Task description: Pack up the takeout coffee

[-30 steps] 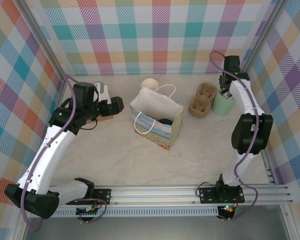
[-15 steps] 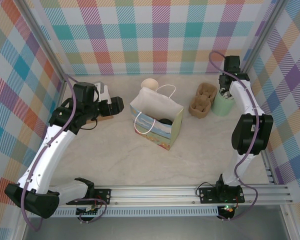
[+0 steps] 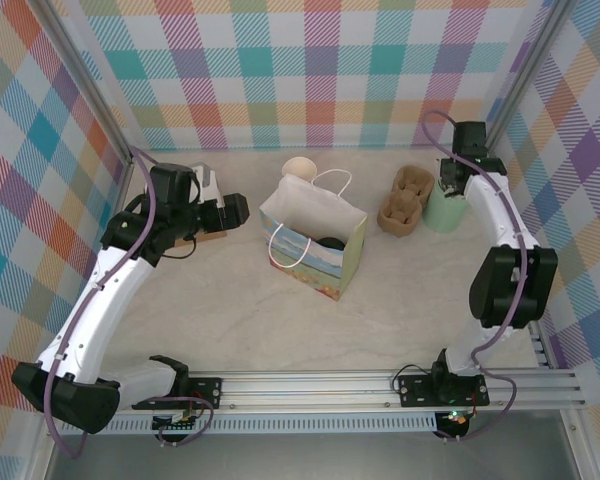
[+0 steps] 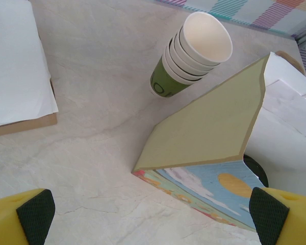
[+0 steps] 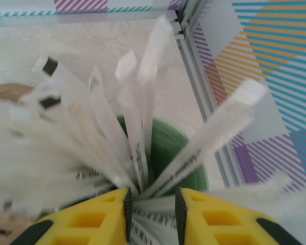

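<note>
My left claw (image 4: 152,215) hangs spread wide over the pale marble counter (image 4: 92,127); my right claw (image 5: 152,212) straddles white paper-wrapped sticks (image 5: 145,102), grip I cannot tell; the black-lidded takeout coffee (image 3: 330,243) sits inside the printed paper bag (image 3: 315,264)

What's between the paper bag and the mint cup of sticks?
A brown cardboard cup carrier, beside the mint cup, with a gap to the bag. The top view shows it.
</note>
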Robot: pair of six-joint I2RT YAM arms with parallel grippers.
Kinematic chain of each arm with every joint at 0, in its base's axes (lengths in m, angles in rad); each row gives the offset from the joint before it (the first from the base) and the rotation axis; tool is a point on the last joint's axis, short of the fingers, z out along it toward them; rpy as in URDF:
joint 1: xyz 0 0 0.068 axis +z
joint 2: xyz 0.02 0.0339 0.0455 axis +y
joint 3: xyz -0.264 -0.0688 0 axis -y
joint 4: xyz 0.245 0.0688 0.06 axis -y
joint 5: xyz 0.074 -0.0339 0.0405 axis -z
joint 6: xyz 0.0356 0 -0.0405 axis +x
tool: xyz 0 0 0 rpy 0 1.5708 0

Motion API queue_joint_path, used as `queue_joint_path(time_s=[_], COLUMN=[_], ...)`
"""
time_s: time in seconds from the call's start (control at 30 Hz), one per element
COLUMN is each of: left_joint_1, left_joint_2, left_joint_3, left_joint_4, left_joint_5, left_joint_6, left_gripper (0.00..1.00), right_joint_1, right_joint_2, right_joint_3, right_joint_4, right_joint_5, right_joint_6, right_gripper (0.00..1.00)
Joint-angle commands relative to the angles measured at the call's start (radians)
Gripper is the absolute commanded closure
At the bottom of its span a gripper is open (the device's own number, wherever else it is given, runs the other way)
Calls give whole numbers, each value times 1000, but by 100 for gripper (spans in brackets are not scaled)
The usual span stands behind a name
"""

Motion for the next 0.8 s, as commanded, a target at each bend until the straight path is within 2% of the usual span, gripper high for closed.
queue_joint_path(time_s=[0.0, 0.4, 0.6, 0.77], left_joint_1=[7, 7, 7, 7], left_joint_2=[9, 0, -3, -3], left_joint_3=[30, 17, 13, 6], left_joint_4=[10, 10, 5, 10], left_joint_5=[18, 29, 20, 19], left_joint_6=[12, 8, 14, 10], left_gripper=[0, 0, 0, 0], right_joint_1=[13, 14, 14, 14], right_joint_2=[-87, -105, -58, -53], right_joint_3=[-41, -23, 12, 10], right_joint_4=[18, -143, -166, -169], right_joint_5=[-30, 8, 8, 7], right_joint_6=[25, 97, 101, 108], right_gripper=[67, 55, 55, 59])
